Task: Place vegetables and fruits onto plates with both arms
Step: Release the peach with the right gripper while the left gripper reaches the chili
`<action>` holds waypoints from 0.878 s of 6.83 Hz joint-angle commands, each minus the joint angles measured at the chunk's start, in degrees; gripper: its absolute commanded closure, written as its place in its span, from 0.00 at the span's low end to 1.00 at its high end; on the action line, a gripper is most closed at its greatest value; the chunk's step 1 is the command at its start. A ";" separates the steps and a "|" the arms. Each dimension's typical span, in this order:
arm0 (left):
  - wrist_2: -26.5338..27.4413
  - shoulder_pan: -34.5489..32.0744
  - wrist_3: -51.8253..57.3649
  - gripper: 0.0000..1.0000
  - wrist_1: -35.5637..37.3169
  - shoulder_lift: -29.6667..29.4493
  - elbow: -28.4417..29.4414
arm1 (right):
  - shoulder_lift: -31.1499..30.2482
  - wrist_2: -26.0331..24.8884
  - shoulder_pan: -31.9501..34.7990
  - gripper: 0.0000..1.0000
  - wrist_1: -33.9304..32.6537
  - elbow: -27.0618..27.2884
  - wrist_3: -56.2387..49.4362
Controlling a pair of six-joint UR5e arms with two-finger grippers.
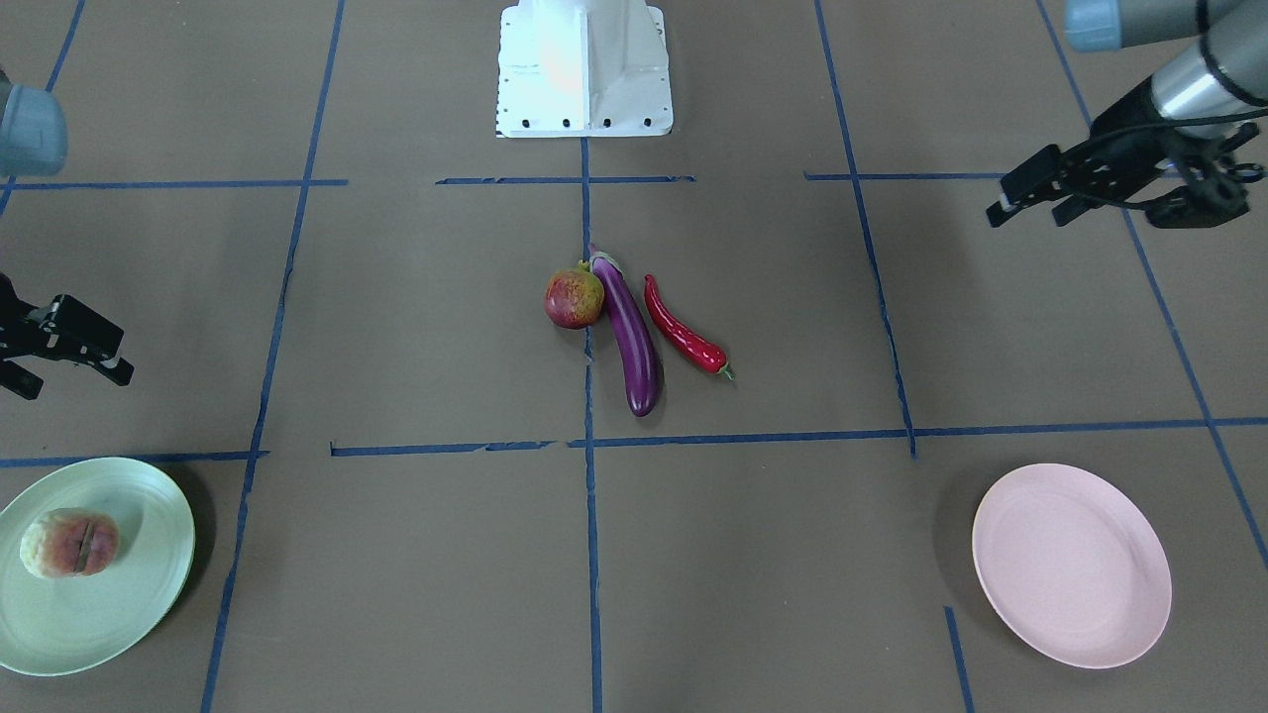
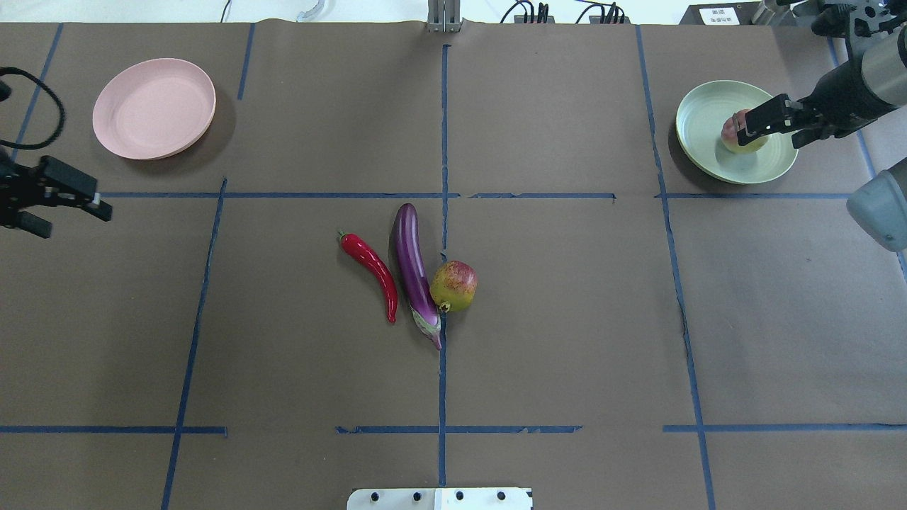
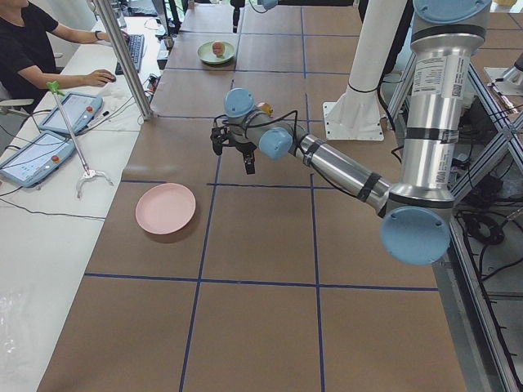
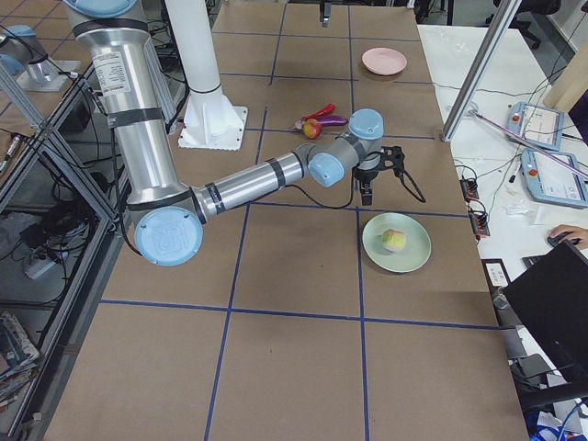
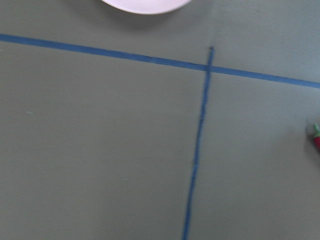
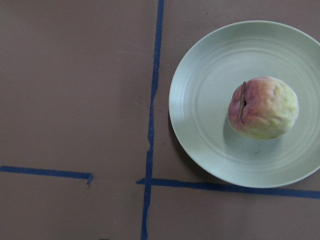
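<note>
A purple eggplant [image 2: 413, 273] lies at the table's middle, with a red chili pepper [image 2: 372, 273] beside it and a red-green pomegranate [image 2: 454, 285] touching its other side. They also show in the front view: eggplant [image 1: 634, 337], chili [image 1: 684, 332], pomegranate [image 1: 574, 297]. A peach [image 6: 263, 107] sits on the pale green plate [image 2: 708, 106]. The pink plate [image 2: 154, 108] holds nothing. My left gripper [image 2: 74, 223] is open and empty, in the air near the pink plate. My right gripper [image 2: 769, 136] is open and empty, above the green plate's near edge.
Blue tape lines divide the brown table. The white pedestal base [image 1: 584, 69] stands at the robot's side. A metal post [image 3: 122, 57] and an operator [image 3: 33, 49] at a desk with tablets are beyond the far edge.
</note>
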 commanded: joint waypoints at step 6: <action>23.84 21.36 -51.98 0.03 -3.32 -29.66 25.95 | -3.41 1.31 -4.02 0.00 0.76 5.30 9.41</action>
